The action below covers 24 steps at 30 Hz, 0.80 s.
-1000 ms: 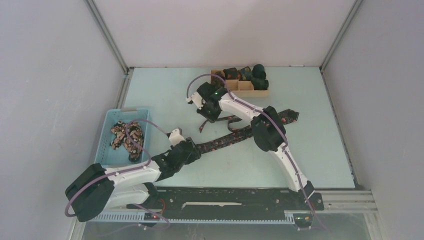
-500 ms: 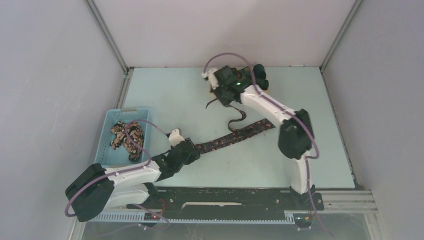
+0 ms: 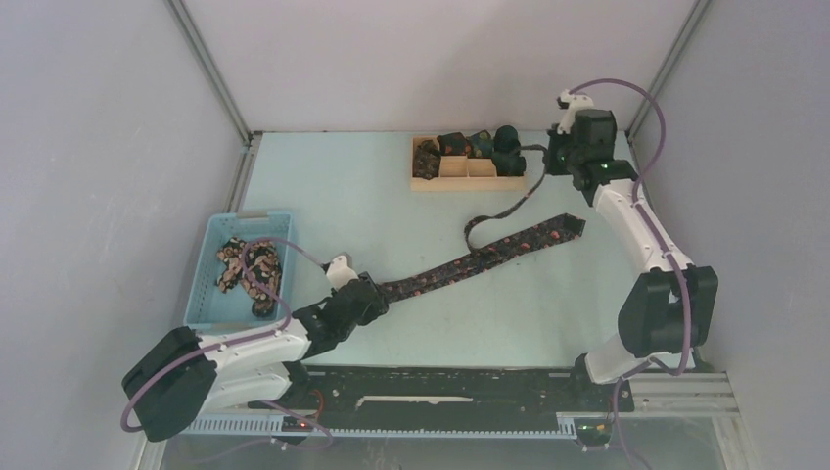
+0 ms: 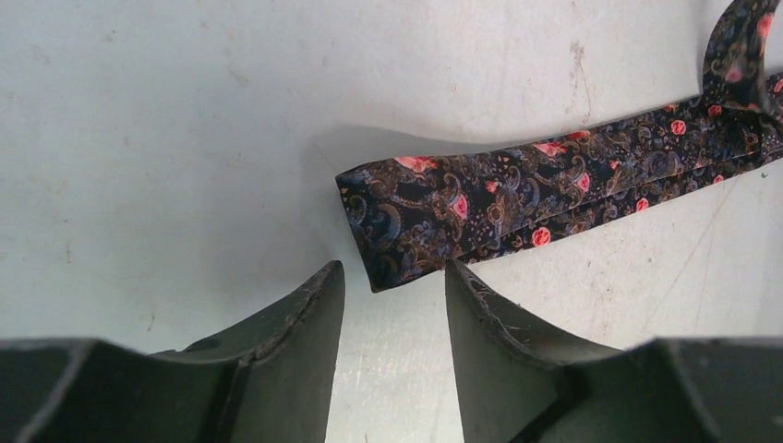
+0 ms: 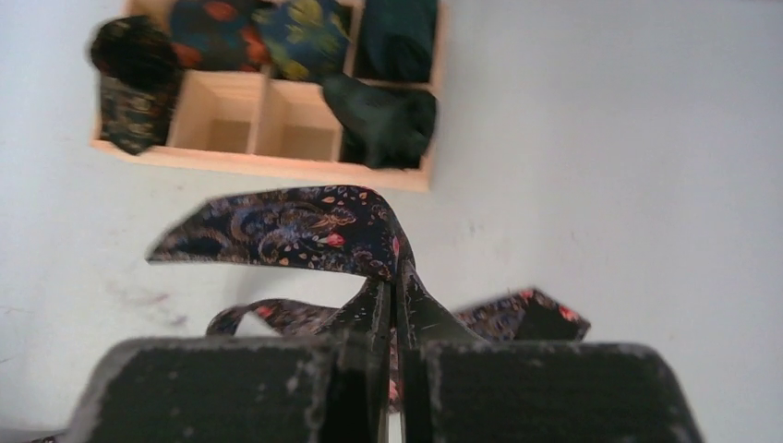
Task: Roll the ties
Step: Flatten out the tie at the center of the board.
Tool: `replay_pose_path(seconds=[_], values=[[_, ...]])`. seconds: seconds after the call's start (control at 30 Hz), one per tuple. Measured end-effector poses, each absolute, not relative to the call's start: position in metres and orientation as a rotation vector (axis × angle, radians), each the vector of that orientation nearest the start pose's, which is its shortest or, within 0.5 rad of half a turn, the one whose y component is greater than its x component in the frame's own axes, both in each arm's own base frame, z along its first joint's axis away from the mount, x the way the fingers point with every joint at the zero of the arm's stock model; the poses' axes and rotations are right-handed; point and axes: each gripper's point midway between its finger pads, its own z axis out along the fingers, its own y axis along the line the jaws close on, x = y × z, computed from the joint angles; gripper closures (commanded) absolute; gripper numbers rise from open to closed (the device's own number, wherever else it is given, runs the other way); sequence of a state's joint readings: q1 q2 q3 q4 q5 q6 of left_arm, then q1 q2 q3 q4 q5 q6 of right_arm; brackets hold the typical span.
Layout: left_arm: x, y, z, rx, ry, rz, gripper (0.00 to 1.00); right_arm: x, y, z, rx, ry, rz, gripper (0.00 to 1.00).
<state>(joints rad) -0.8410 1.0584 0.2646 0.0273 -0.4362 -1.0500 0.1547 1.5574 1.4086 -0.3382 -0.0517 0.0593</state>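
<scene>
One tie (image 3: 489, 253) lies stretched across the middle of the tabletop (image 3: 333, 186) in the top view, running on a slant from lower left to upper right. Its broad pointed end rests toward the right of the frame. From about mid-frame a thinner strand loops off and climbs up and right off the surface.

The right tool (image 3: 551, 155) sits at the upper right of the top view, just beside the right end of the wooden tray (image 3: 468, 182). In its own wrist view the right tool (image 5: 392, 291) is pressed closed on the dark floral fabric of the tie (image 5: 277, 226). A flap of cloth spreads leftward above the fingers (image 5: 369, 314), raised off the tabletop.

The left tool (image 3: 372, 294) is low at the lower left end of the tie. Seen from the left wrist, the left tool (image 4: 392, 295) stands partly spread with a clear gap. The folded end of the tie (image 4: 480, 198) lies flat just ahead of the fingertips (image 4: 323, 286), apparently not pinched, though contact at the very corner is hard to judge.

The tray holds rolled ties (image 3: 480, 145) in its far compartments, and two near compartments show bare wood. A blue basket (image 3: 207, 294) at the left of the top view holds loose patterned ties (image 3: 250, 266) in a heap.
</scene>
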Motion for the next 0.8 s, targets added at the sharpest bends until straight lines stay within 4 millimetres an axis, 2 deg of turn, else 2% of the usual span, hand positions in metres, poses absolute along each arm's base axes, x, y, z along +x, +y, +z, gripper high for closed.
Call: replay_pose_path(seconds=[0.07,0.13,0.43,0.47,0.5,0.57,0.6,0.7,0.8], values=[[0.210,-0.172,0.024,-0.455,2.251,-0.493,0.48,0.461,0.061,0.230,-0.063,2.100,0.187,1.00],[0.208,-0.170,0.024,-0.456,2.254,-0.489,0.49,0.463,0.039,0.221,0.004,2.117,0.196,1.00],[0.200,-0.158,0.027,-0.475,2.251,-0.472,0.50,0.474,-0.056,0.236,0.199,2.007,0.201,1.00],[0.199,-0.155,0.027,-0.478,2.249,-0.466,0.50,0.474,-0.067,0.235,0.226,1.994,0.196,0.97],[0.198,-0.153,0.027,-0.481,2.248,-0.459,0.50,0.473,-0.076,0.232,0.251,1.985,0.189,0.89],[0.197,-0.149,0.029,-0.486,2.243,-0.451,0.51,0.469,-0.089,0.217,0.315,1.984,0.191,0.64],[0.197,-0.148,0.030,-0.487,2.239,-0.447,0.52,0.466,-0.093,0.208,0.345,1.991,0.197,0.59],[0.196,-0.142,0.031,-0.481,2.241,-0.412,0.53,0.453,-0.103,0.179,0.462,2.017,0.209,0.51],[0.197,-0.139,0.039,-0.457,2.242,-0.372,0.53,0.446,-0.113,0.169,0.562,2.018,0.202,0.50]])
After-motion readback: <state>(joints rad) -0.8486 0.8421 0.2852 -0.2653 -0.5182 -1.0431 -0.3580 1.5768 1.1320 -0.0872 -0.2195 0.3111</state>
